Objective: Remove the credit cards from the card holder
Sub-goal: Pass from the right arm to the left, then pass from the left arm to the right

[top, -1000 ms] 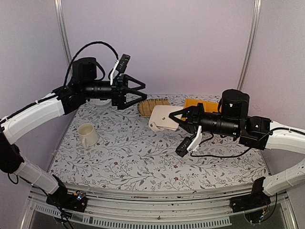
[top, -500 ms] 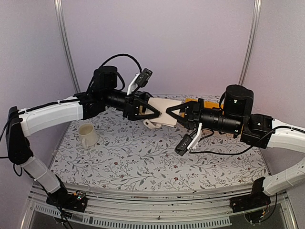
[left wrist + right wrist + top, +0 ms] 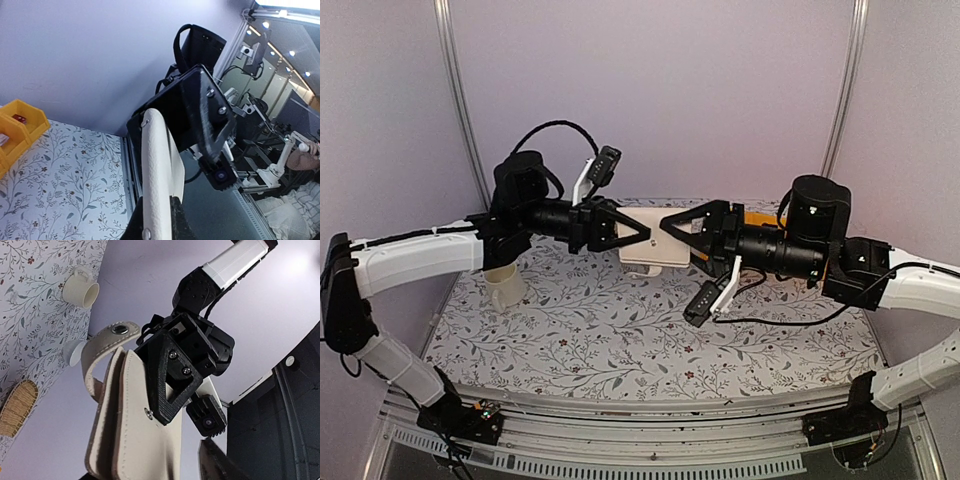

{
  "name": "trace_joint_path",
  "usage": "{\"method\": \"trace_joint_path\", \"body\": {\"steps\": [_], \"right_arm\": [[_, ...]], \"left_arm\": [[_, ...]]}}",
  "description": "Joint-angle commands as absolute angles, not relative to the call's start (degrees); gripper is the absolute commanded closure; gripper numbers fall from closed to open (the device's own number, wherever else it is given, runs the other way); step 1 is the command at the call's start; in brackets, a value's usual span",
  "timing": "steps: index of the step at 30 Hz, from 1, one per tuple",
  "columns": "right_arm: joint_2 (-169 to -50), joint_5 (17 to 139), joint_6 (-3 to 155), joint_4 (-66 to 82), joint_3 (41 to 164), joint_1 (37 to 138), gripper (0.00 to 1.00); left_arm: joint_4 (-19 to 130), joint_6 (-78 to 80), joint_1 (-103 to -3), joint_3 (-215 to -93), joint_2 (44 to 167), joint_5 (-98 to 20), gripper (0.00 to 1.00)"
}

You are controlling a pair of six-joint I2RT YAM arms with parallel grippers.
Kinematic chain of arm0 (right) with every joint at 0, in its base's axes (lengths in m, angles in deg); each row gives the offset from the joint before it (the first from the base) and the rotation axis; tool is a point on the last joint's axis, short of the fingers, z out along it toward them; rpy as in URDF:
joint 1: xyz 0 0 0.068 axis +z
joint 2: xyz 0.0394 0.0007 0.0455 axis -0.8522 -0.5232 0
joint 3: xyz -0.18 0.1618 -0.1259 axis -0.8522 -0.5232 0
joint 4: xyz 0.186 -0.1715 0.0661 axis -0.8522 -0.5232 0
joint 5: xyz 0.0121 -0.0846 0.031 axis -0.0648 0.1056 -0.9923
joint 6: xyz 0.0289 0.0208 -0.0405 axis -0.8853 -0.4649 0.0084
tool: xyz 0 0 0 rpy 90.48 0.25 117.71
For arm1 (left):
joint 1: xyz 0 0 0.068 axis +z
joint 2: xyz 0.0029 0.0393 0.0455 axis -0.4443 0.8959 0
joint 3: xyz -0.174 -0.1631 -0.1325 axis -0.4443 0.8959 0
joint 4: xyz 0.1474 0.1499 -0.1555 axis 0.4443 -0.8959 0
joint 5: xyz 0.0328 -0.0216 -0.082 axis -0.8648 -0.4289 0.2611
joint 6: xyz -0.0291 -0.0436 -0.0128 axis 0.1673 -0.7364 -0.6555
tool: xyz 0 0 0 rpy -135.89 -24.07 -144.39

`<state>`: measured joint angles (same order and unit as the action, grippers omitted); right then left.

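Observation:
The cream card holder hangs in the air above the back middle of the table, folded, between the two grippers. My left gripper is shut on its left edge; the left wrist view shows the holder edge-on, pinched between the fingers of that gripper. My right gripper faces it from the right with its jaws open. In the right wrist view the holder lies between those jaws, and one fingertip stands clear of its face. The snap strap hangs loose. The credit cards are hidden.
A cream mug stands at the left of the flowered tabletop, partly behind my left arm. A yellow bin sits at the back right. The right wrist view shows a woven straw mat and a small white bowl.
My left arm swung in from the left and shut on the holder's free edge. My right gripper, which had been shut on the holder, has opened its jaws.

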<state>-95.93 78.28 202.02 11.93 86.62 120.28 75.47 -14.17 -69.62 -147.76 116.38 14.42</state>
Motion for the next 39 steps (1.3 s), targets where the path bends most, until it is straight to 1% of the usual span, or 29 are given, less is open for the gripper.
{"method": "trace_joint_path", "body": {"steps": [1,2,3,4,5,7,9,12,14,16,19,21,23,25,27,31,32,35,36,39], "right_arm": [[-96.66,78.97,174.59,23.28,91.32,118.98,0.00],[-96.70,79.67,163.80,24.15,92.72,117.66,0.01],[-96.42,79.54,156.33,25.17,92.93,115.64,0.01],[-95.79,78.28,145.02,26.45,92.36,113.24,0.01],[-94.40,74.95,138.67,27.72,91.14,110.53,0.01],[-92.17,66.28,124.68,32.09,87.49,105.64,0.01],[-90.87,57.11,108.81,36.29,85.16,102.96,0.01],[-93.91,41.22,91.29,38.11,88.61,101.12,0.01],[-98.64,35.61,80.46,40.54,92.56,101.09,0.01],[-103.68,35.97,66.07,42.86,95.74,101.08,0.01],[-109.25,41.29,52.33,41.99,101.22,100.92,0.02],[-111.26,42.44,47.88,43.67,102.32,101.19,0.03],[-112.60,42.88,47.03,44.27,103.59,102.90,0.02],[-113.98,42.42,50.35,42.16,105.69,105.63,0.00],[-115.17,42.46,53.90,39.09,107.27,107.36,0.01],[-115.86,45.81,56.03,37.56,106.35,107.54,0.01],[-116.35,45.90,56.30,37.33,106.63,107.52,0.07],[-118.29,43.57,56.22,35.84,108.94,107.52,0.28],[-118.91,42.69,56.05,35.69,109.56,107.58,0.31],[-120.18,42.17,56.07,34.09,110.71,107.95,0.28]], "left_arm": [[81.69,-12.93,-69.96,-143.83,109.20,-2.94,1.00],[82.17,-12.44,-69.98,-142.71,107.65,-6.49,1.00],[83.20,-12.10,-70.02,-141.51,105.91,-9.83,1.00],[84.27,-11.68,-70.10,-140.13,104.12,-13.19,1.00],[85.50,-11.32,-70.24,-138.67,101.91,-16.68,1.00],[87.99,-10.36,-71.00,-136.00,98.82,-24.12,1.00],[91.05,-8.98,-72.42,-133.20,96.40,-30.36,1.00],[98.22,-7.61,-74.71,-128.35,94.23,-35.61,1.00],[103.52,-7.14,-76.10,-126.32,94.09,-36.66,1.00],[106.73,-5.98,-77.41,-125.15,94.44,-37.09,1.00],[110.83,-4.44,-79.27,-123.90,94.59,-38.91,1.00],[112.25,-3.20,-80.04,-123.24,94.47,-39.77,1.00],[112.17,-2.20,-80.56,-123.08,94.59,-40.49,1.00],[112.22,-1.87,-80.96,-122.92,94.84,-41.04,1.00],[112.80,-1.98,-81.06,-122.64,95.14,-40.95,1.00],[113.54,-2.29,-81.23,-122.89,95.83,-40.04,1.00],[113.73,-2.37,-81.29,-122.94,96.04,-39.75,1.00],[113.66,-2.48,-81.40,-123.15,96.53,-39.65,1.00],[113.59,-2.54,-81.40,-123.22,96.64,-39.91,1.00],[113.60,-2.52,-81.49,-123.20,96.72,-40.23,1.00]]}}
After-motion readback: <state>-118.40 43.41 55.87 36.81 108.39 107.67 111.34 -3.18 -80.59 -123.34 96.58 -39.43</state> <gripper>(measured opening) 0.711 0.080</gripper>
